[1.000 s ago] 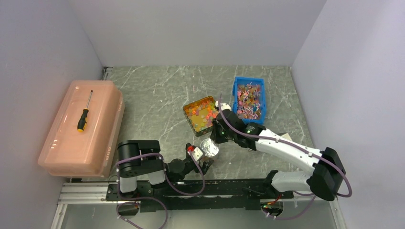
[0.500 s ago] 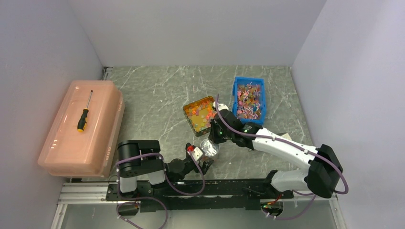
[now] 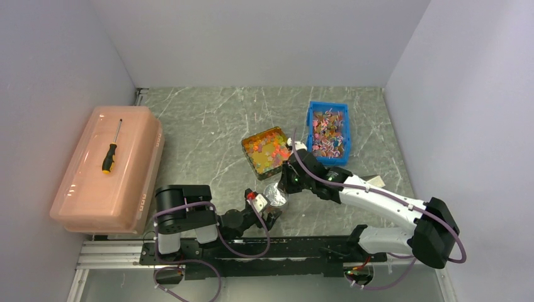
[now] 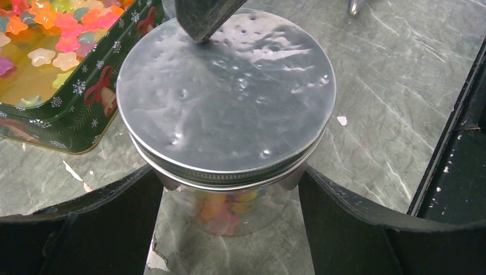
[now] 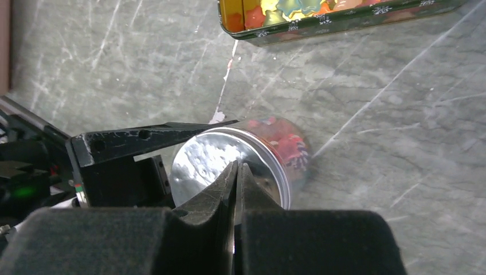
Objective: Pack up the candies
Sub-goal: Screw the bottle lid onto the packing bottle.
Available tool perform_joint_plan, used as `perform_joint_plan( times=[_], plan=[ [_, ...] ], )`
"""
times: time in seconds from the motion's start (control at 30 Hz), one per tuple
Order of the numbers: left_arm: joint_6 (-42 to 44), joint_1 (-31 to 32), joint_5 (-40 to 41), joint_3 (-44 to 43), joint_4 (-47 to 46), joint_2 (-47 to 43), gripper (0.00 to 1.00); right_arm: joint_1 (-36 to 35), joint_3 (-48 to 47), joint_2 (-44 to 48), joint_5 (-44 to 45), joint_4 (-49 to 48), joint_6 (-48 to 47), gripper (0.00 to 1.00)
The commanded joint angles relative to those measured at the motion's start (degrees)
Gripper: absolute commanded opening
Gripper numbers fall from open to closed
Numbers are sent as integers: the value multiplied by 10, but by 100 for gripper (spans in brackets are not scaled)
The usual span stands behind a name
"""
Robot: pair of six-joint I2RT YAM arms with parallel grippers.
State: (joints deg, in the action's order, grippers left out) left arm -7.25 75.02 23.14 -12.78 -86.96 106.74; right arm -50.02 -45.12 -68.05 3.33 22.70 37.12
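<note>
A clear jar (image 3: pixel 275 195) with a dented metal lid (image 4: pixel 229 97) stands on the table, with orange, red and yellow candies (image 4: pixel 229 206) inside it. My left gripper (image 4: pixel 229 180) is shut on the jar, its fingers (image 4: pixel 114 223) pressed against both sides just under the lid. My right gripper (image 5: pixel 236 166) is shut and empty, its tips touching the lid's top; it also shows in the left wrist view (image 4: pixel 200 17). More candies (image 4: pixel 57 34) lie in the green Christmas tin (image 3: pixel 267 150) just behind the jar.
A blue bin (image 3: pixel 328 129) of mixed pieces sits at the back right. A large pink lidded box (image 3: pixel 110 167) with a screwdriver (image 3: pixel 112 151) on top stands at the left. Grey walls close in three sides.
My right gripper has come down onto the jar lid, its wrist shifting slightly right. The left gripper and jar have not moved.
</note>
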Motion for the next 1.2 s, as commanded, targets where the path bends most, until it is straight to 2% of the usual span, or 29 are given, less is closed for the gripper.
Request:
perform_joint_plan(
  times=[0.0,0.3,0.5,0.7,1.17],
  plan=[
    [-20,-1,-4,3,-83,10,76,0,30,-7,-9,-4,18,4],
    [-21,-1,-4,4,-83,9,76,-1,-28,27,15,34,-1,8],
    [-21,-1,-5,5,-84,10,76,1,-59,32,55,61,-21,22],
    [-21,-1,-6,4,-83,9,76,10,-59,20,69,62,-33,30],
    [-21,-1,-9,3,-83,10,74,31,0,8,5,18,-35,26]
  ],
)
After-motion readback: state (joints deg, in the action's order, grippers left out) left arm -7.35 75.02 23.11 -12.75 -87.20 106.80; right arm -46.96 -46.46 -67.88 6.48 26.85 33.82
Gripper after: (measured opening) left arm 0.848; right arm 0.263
